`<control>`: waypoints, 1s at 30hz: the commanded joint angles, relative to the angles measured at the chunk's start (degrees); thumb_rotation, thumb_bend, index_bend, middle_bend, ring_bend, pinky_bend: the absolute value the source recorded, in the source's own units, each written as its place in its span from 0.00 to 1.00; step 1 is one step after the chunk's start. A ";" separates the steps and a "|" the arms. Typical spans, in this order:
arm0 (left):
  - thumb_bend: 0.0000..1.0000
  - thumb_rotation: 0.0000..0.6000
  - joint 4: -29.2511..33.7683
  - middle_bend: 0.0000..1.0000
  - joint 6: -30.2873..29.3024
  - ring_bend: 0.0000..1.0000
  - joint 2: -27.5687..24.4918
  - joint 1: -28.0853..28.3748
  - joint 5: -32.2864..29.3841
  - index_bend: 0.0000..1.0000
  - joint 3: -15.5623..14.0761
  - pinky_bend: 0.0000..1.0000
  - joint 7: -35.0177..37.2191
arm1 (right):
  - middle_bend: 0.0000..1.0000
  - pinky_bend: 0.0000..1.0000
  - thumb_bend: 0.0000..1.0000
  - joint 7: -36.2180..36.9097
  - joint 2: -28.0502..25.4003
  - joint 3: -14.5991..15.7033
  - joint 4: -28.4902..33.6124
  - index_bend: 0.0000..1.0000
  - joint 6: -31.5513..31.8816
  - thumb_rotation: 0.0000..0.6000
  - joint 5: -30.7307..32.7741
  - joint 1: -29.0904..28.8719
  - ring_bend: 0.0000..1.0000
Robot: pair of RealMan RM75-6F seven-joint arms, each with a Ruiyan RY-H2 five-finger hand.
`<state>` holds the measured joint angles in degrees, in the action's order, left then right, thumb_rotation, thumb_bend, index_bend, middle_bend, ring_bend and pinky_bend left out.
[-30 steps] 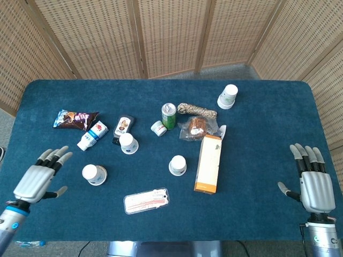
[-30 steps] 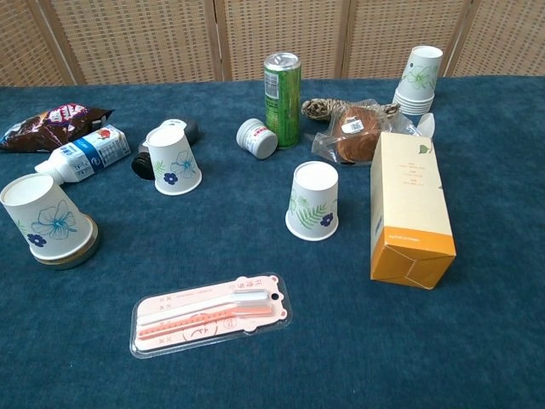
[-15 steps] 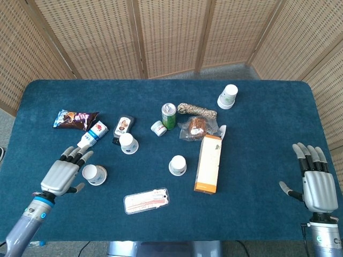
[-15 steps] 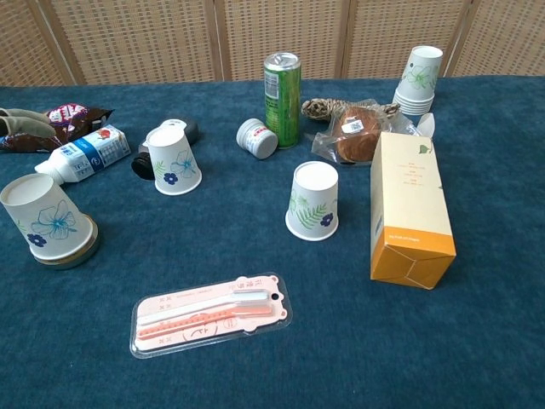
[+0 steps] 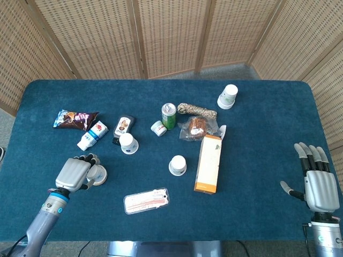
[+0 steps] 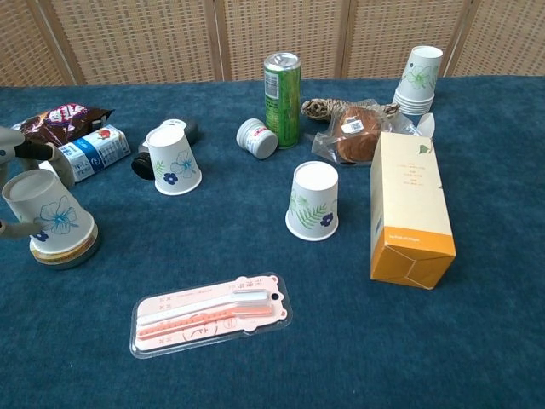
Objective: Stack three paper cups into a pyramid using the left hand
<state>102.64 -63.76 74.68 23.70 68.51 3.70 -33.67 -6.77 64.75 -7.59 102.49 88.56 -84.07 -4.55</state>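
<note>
Three upside-down paper cups stand apart on the blue table [image 5: 257, 214]. The blue-flower cup [image 6: 53, 217] [image 5: 97, 174] sits at the left on a tan round disc [image 6: 64, 252]. My left hand [image 5: 77, 172] wraps it, with fingers [image 6: 30, 152] behind it and the thumb against its near side. A second flowered cup [image 6: 174, 162] [image 5: 128, 143] leans further back. The fern-print cup [image 6: 312, 200] [image 5: 178, 165] stands mid-table. My right hand [image 5: 320, 184] hovers open at the table's right front edge, holding nothing.
A stack of spare cups [image 6: 419, 81] stands at the back right. An orange carton [image 6: 411, 209], green can [image 6: 282, 98], small white jar [image 6: 255, 138], wrapped bun [image 6: 358, 132], milk bottle [image 6: 89, 152], snack bag [image 6: 60, 119] and razor pack [image 6: 211, 313] lie around.
My left hand moved right from the table's left edge and curled its fingers around the blue-flower cup, which shifted slightly. The right hand stayed about where it was.
</note>
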 commanded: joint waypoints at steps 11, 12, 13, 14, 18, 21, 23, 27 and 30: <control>0.31 1.00 1.75 0.40 -1.22 0.45 0.38 1.21 0.79 0.42 1.16 0.55 4.04 | 0.00 0.00 0.19 -0.16 0.01 0.18 0.17 0.02 -0.41 1.00 0.14 -0.10 0.00; 0.31 1.00 2.32 0.39 -1.25 0.45 0.24 1.49 0.68 0.42 1.41 0.55 3.73 | 0.00 0.00 0.19 -0.21 0.01 0.18 0.18 0.02 -0.41 1.00 0.15 -0.10 0.00; 0.31 1.00 2.92 0.39 -1.28 0.45 0.13 1.80 0.46 0.42 1.67 0.55 3.29 | 0.00 0.00 0.19 -0.23 0.01 0.19 0.17 0.02 -0.42 1.00 0.16 -0.11 0.00; 0.31 1.00 3.74 0.39 -1.23 0.45 0.04 2.29 0.10 0.42 2.02 0.55 2.51 | 0.00 0.00 0.19 -0.17 0.00 0.19 0.18 0.02 -0.46 1.00 0.18 -0.12 0.00; 0.31 1.00 5.92 0.38 -1.07 0.44 0.45 4.14 -1.36 0.41 3.14 0.55 -0.55 | 0.00 0.00 0.19 0.19 -0.05 0.10 0.13 0.02 -0.46 1.00 0.33 -0.11 0.00; 0.31 1.00 6.75 0.38 -0.54 0.44 1.39 5.91 -3.01 0.41 3.92 0.55 -3.15 | 0.00 0.00 0.19 0.26 -0.08 0.09 0.08 0.01 -0.50 1.00 0.39 -0.12 0.00; 0.31 1.00 6.68 0.38 0.00 0.44 2.12 7.53 -3.95 0.41 4.42 0.55 -5.63 | 0.00 0.00 0.19 0.21 -0.10 0.10 0.03 0.01 -0.57 1.00 0.40 -0.15 0.00; 0.30 1.00 6.33 0.37 2.14 0.43 3.86 10.76 -6.64 0.40 5.48 0.54 -8.20 | 0.00 0.00 0.19 0.32 -0.09 -0.02 0.08 0.01 -0.62 1.00 0.65 -0.19 0.00; 0.30 1.00 5.63 0.37 2.87 0.43 5.82 13.08 -9.29 0.39 5.99 0.53 -10.65 | 0.00 0.00 0.19 0.30 -0.07 -0.12 -0.08 0.01 -0.80 1.00 0.96 -0.27 0.00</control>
<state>108.72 -61.79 78.98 35.00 61.14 9.07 -42.41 -6.48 64.68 -7.69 102.43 87.78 -83.13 -4.80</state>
